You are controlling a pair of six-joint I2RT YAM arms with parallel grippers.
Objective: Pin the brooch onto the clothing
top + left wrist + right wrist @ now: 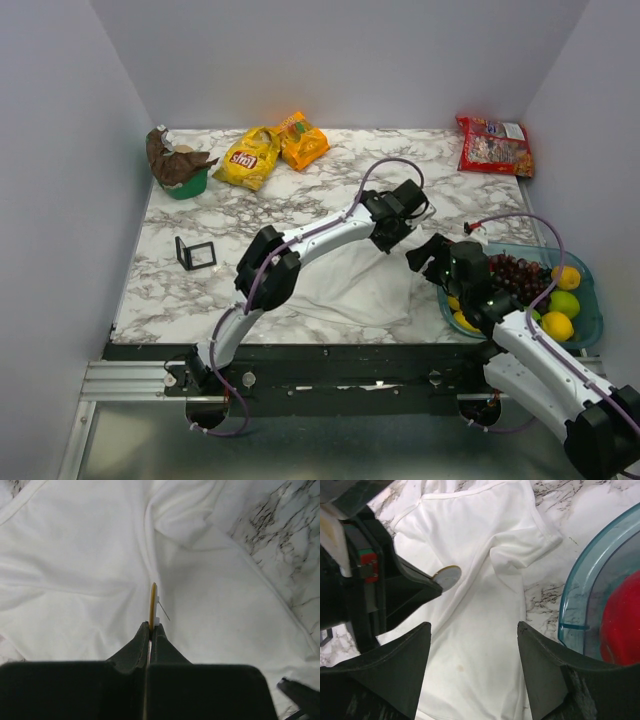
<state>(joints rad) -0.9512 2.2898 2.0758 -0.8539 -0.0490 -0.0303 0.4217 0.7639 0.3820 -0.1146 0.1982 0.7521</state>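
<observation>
Pinching the brooch (153,605) edge-on by its lower rim, the left claw (151,627) sits closed at centre frame, above white clothing (75,570). The brooch is probably light, stiff and slippery. Its pin (164,612) is exposed. The right claw (474,630) gapes wide, empty.

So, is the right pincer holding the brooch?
No, the right pincer stands open and empty, while the brooch is clamped edge-on in the left pincer over the white garment.
</observation>
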